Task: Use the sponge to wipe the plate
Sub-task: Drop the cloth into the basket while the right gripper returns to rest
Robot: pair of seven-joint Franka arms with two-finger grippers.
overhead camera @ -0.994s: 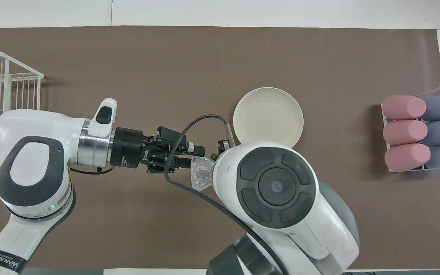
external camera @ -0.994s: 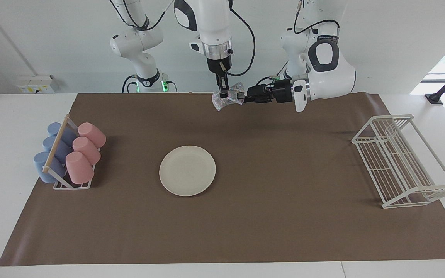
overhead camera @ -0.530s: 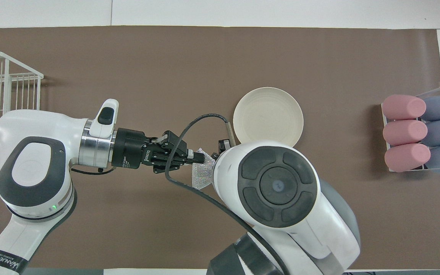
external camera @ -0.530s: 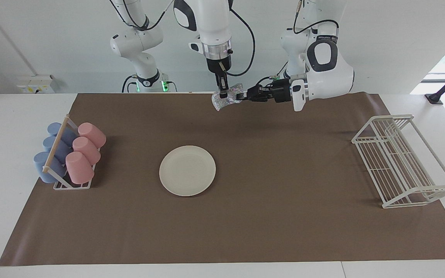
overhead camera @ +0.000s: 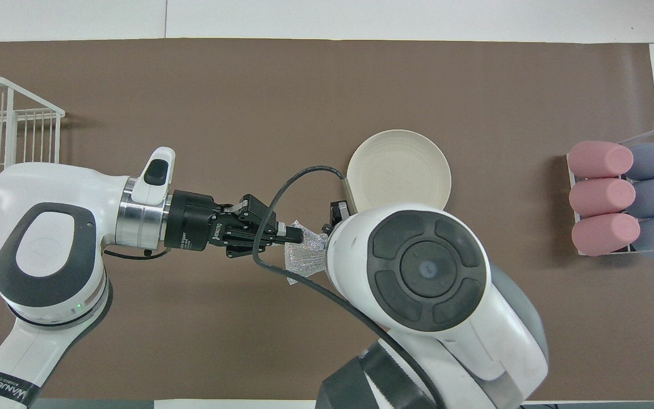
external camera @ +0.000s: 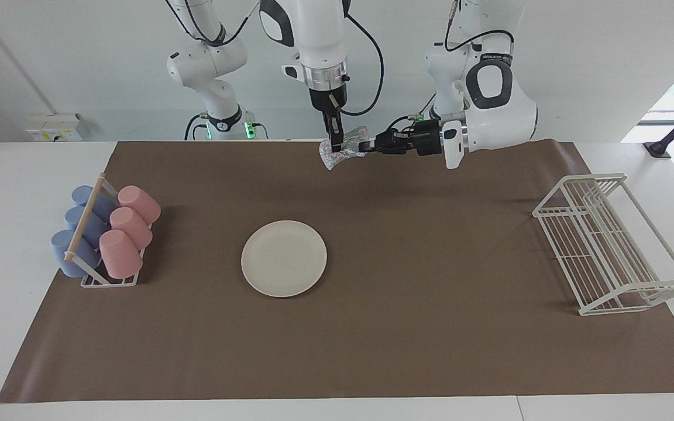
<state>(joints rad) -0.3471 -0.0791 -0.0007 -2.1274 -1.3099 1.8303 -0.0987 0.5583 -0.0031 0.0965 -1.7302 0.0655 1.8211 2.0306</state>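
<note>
The silvery glittery sponge (external camera: pixel 329 159) hangs in the air over the mat's middle part; it also shows in the overhead view (overhead camera: pixel 304 262). My right gripper (external camera: pixel 334 144) points straight down and is opening, letting go of its top. My left gripper (external camera: pixel 364 145) reaches in level from the side and is shut on the sponge's edge, seen also from above (overhead camera: pixel 298 236). The cream-white plate (external camera: pixel 284 258) lies bare on the mat's middle, farther from the robots than the sponge. In the overhead view the right arm's elbow covers part of the plate (overhead camera: pixel 398 168) and hides the right gripper.
A rack of pink and blue cups (external camera: pixel 106 234) stands at the right arm's end of the table. A white wire dish rack (external camera: pixel 606 245) stands at the left arm's end. A brown mat (external camera: pixel 430 327) covers the table.
The left gripper, open around the sponge's edge a second ago, has shut on it. The right gripper has shifted slightly toward the right arm's end, and more of the sponge shows from above.
</note>
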